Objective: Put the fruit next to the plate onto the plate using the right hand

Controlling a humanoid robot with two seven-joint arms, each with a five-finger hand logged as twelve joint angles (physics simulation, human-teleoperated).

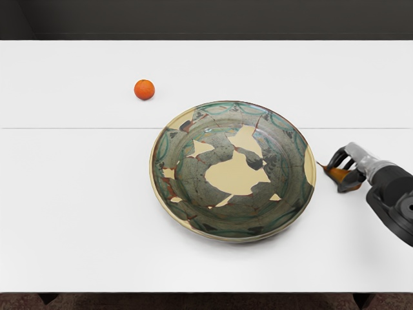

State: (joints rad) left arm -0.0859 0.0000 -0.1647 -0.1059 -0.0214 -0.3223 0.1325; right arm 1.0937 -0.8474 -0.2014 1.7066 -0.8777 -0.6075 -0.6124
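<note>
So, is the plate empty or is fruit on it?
Empty: the plate shows only its painted pattern; the orange fruit lies on the table, apart from it.

Simulated tabletop test scene, plain white table (77, 194), dark blank wall (206, 19) behind, brown floor (193, 301) below

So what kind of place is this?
Probably a computer-made robot test spot, not a real kitchen. There's just a plain white table, one big painted plate, a little orange fruit and a robot's right hand with something brown at its fingers.
</note>
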